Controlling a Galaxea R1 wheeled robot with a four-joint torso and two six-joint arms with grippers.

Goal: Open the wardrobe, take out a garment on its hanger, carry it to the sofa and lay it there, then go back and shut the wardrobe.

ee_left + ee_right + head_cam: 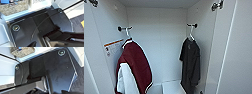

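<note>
The wardrobe stands open in the head view, its white inside facing me and both doors swung out to the sides. On the right inner wall the black short-sleeved garment hangs from its thin white hanger, hooked on a small dark peg. The shirt hangs straight down, apart from the back wall. The wrist views give the robot's own dark plates, and I cannot make out either gripper's fingers there.
A dark red garment with white trim hangs on the left wall from another peg, beside an orange-and-white label. The right door stands close at the right. A white shelf or box lies on the wardrobe floor.
</note>
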